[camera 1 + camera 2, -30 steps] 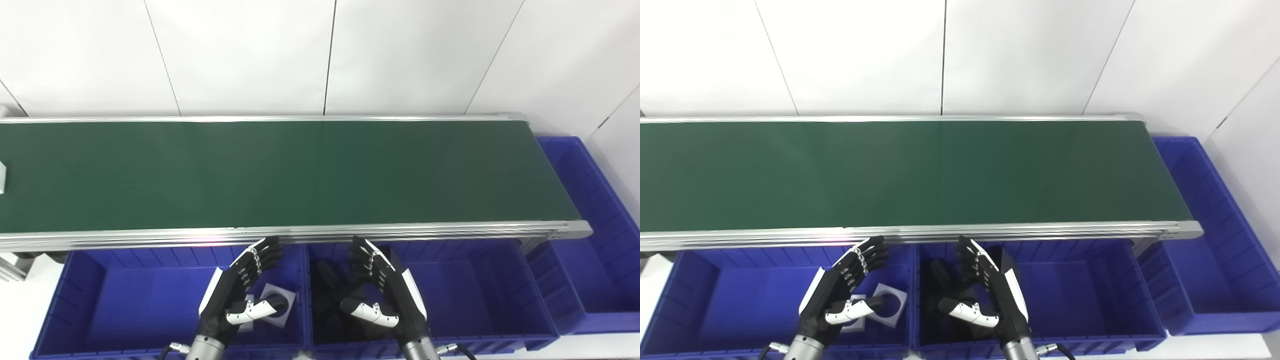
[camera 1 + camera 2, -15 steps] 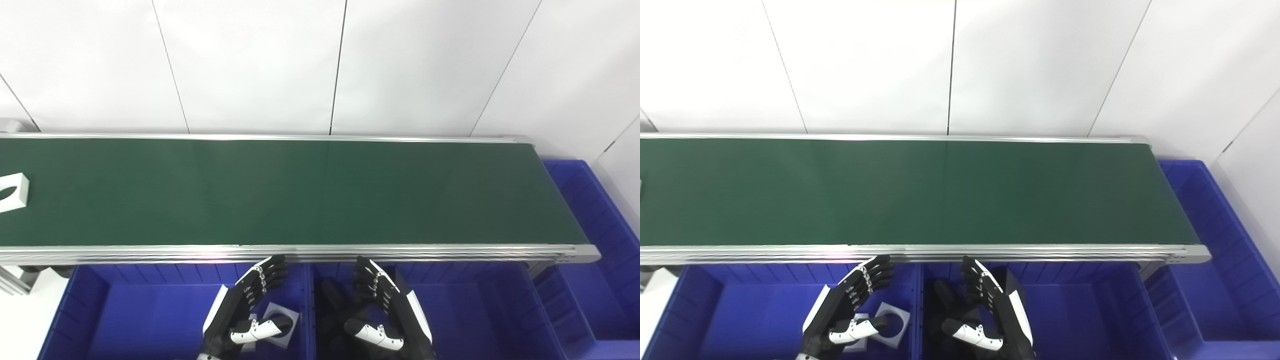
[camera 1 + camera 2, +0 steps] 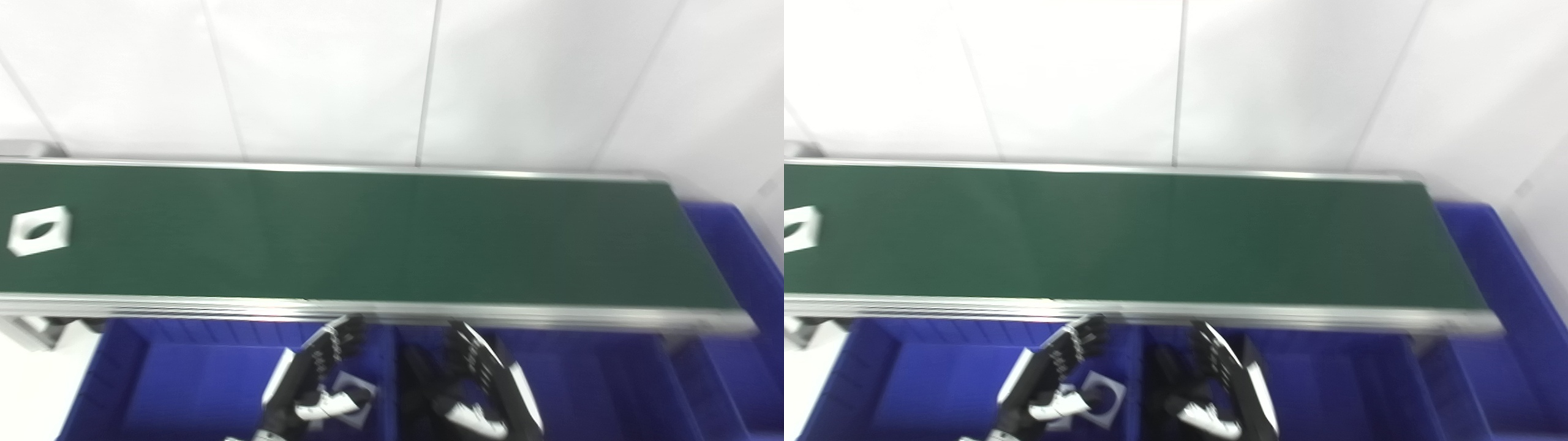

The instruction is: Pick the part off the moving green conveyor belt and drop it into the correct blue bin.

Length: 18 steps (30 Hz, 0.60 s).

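A white square part with a round hole (image 3: 39, 229) lies on the green conveyor belt (image 3: 392, 239) at its far left end. My left hand (image 3: 309, 380) hangs open above the left blue bin (image 3: 184, 392), fingers apart and holding nothing. My right hand (image 3: 484, 392) is open over the middle blue bin (image 3: 612, 392), also with nothing in it. Both hands sit just below the belt's near rail, far to the right of the part.
Two white square parts with holes (image 3: 352, 395) lie in the left bin under my left hand. Dark parts (image 3: 419, 383) lie in the middle bin. A third blue bin (image 3: 741, 288) stands past the belt's right end. A white wall backs the belt.
The white part has come further into view along the belt, moving right. The camera has tilted and shifted, so the whole picture moved. Both hands keep their open pose.
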Each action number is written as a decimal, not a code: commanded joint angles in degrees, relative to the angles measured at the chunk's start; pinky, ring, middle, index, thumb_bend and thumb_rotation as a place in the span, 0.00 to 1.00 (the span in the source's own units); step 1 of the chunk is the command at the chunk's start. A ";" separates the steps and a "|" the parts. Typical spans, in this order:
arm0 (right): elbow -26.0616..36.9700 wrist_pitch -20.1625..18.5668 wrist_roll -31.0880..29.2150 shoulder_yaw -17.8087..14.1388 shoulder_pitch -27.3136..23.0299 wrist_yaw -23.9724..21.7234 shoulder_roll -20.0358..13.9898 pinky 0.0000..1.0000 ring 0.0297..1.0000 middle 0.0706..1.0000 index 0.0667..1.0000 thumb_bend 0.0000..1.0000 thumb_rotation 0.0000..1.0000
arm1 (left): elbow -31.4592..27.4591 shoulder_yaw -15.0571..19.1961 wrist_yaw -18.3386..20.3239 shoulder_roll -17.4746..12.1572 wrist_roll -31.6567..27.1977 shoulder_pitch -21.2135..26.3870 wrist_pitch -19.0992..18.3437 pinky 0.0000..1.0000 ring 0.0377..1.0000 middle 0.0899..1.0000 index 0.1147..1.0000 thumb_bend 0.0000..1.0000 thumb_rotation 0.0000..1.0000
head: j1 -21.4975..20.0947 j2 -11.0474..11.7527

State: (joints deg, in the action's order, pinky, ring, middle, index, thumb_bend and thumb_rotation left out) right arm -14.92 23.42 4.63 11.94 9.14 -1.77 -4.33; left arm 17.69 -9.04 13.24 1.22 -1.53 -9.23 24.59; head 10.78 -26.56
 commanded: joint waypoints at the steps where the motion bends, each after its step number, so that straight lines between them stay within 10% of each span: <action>1: 0.30 3.50 -1.39 -0.32 -1.10 -0.83 -0.43 0.84 0.87 0.86 0.91 0.96 0.50 | 0.00 -0.31 -0.05 0.59 0.30 1.60 2.33 0.79 0.80 0.80 0.79 1.00 0.37 | 2.56 1.71; 9: -3.59 3.50 -2.92 -0.62 -2.65 -1.30 -0.84 0.89 0.91 0.90 0.94 0.94 0.50 | 2.08 -0.64 -1.99 -0.01 2.35 3.79 2.33 0.74 0.77 0.78 0.77 0.99 0.32 | 9.08 8.13; 18: -5.37 3.50 -3.65 -1.23 -3.56 -2.19 0.39 0.95 0.94 0.93 0.99 0.91 0.44 | 0.87 -0.33 -2.10 -1.34 2.50 5.09 2.33 0.70 0.74 0.76 0.74 1.00 0.28 | 8.86 9.53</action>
State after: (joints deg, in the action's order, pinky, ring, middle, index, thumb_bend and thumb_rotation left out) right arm -21.42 23.69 1.00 10.84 6.35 -3.62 -4.48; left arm 20.57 -9.21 11.48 0.49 0.76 -5.31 24.70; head 19.78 -16.96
